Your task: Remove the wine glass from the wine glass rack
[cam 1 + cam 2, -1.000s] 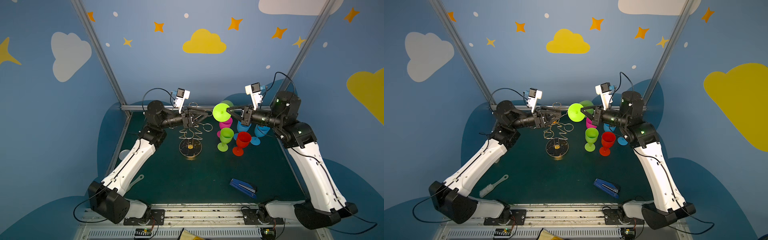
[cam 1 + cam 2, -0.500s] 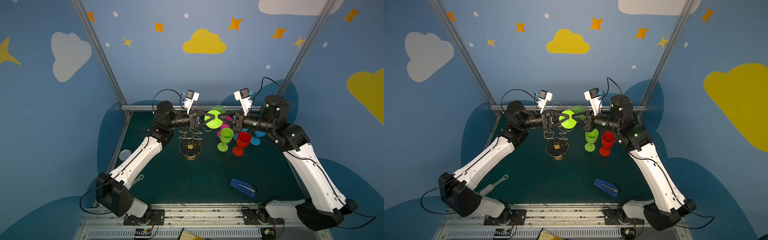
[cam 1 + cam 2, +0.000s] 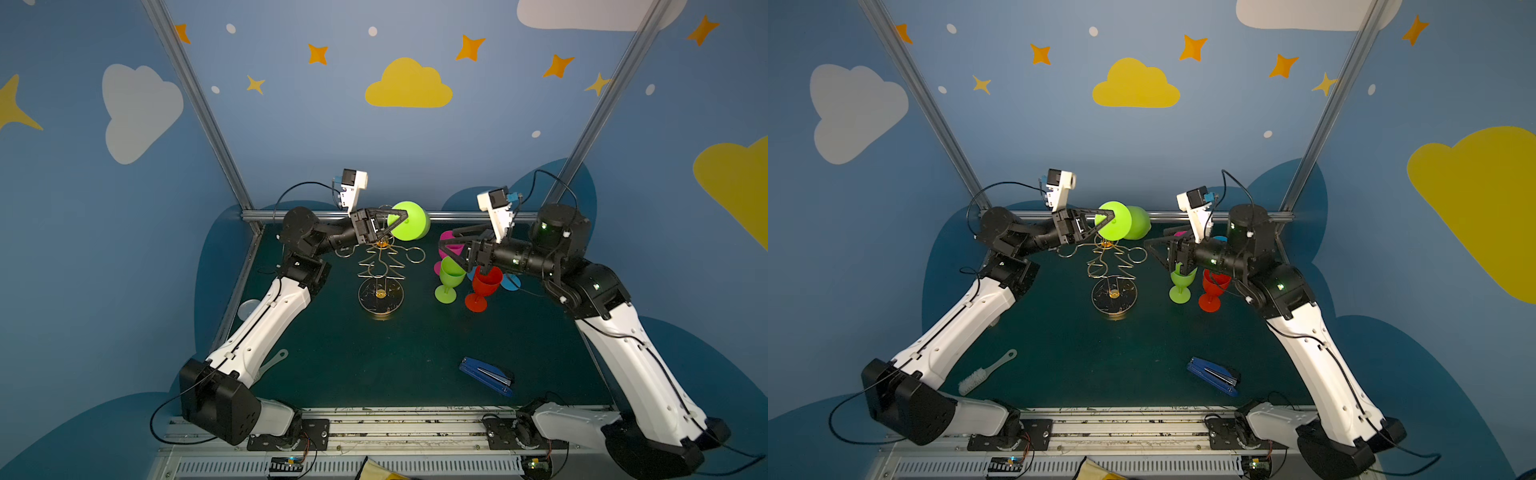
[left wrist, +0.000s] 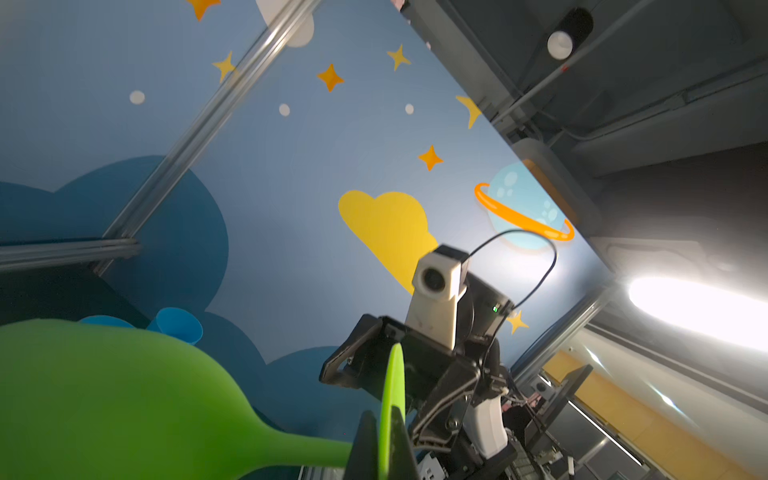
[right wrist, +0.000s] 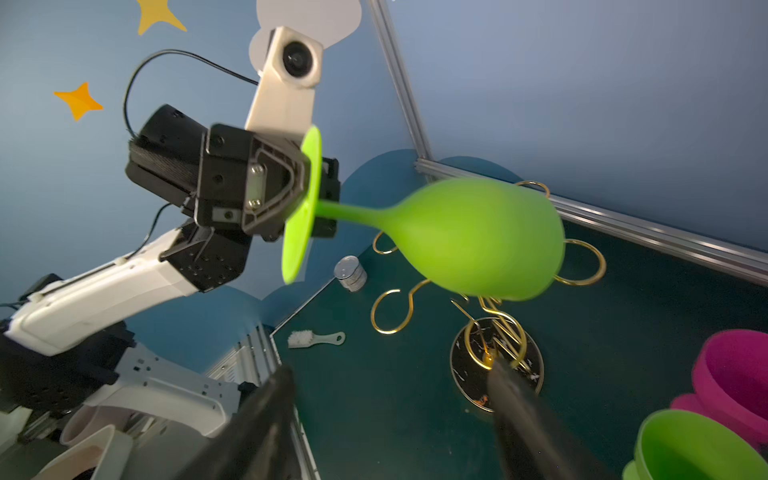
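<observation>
A lime green wine glass [image 3: 411,222] [image 3: 1133,222] lies sideways in the air over the top of the gold wire wine glass rack [image 3: 380,266] [image 3: 1113,262]. My left gripper [image 3: 404,216] [image 3: 1111,217] [image 4: 384,440] is shut on the rim of its flat foot [image 4: 393,386]. The right wrist view shows the same grip, the glass [image 5: 478,237] hanging out sideways from the left gripper [image 5: 309,183]. My right gripper [image 3: 449,239] [image 3: 1155,239] [image 5: 395,415] is open and holds nothing, to the right of the rack and over the standing glasses.
Right of the rack stand a green glass [image 3: 449,278], a red one [image 3: 482,286], a magenta one [image 3: 451,243] and two blue ones [image 3: 509,282]. A blue stapler [image 3: 486,376] lies front right and a brush [image 3: 984,374] front left. A small tin [image 5: 351,272] sits on the mat by its left edge.
The right gripper brought the green glass to the left gripper, which shut on its foot. The right gripper then opened and drew back to the right.
</observation>
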